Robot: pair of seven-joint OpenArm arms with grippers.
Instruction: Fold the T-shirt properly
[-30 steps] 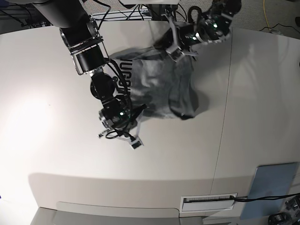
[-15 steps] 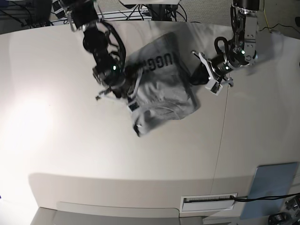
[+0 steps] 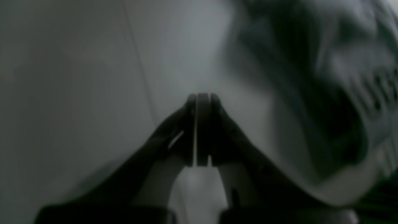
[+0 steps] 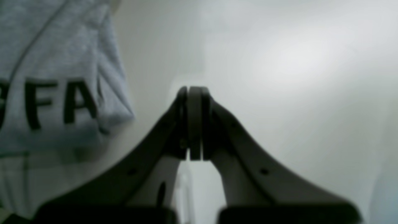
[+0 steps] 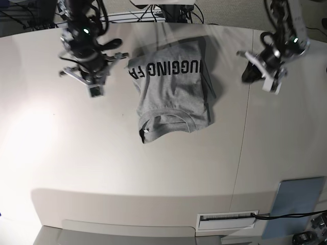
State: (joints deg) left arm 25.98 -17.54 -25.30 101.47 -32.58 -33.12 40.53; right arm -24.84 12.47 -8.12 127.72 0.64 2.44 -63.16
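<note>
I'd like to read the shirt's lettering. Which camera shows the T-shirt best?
The base view: the whole folded T-shirt lies on the table, lettering up. The right wrist view catches only one lettered corner; the left wrist view shows a dark blur.

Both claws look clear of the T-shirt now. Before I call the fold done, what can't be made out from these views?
- Full lettering: in the base view the T-shirt folds over the word's start; the right wrist view cuts it at the frame edge.
- Layers underneath: hidden by the top fabric, base view.
- Left wrist view: shirt blurred and dark; only the shut left claw reads.
- Right claw: shut, beside the shirt; not touching it.
</note>
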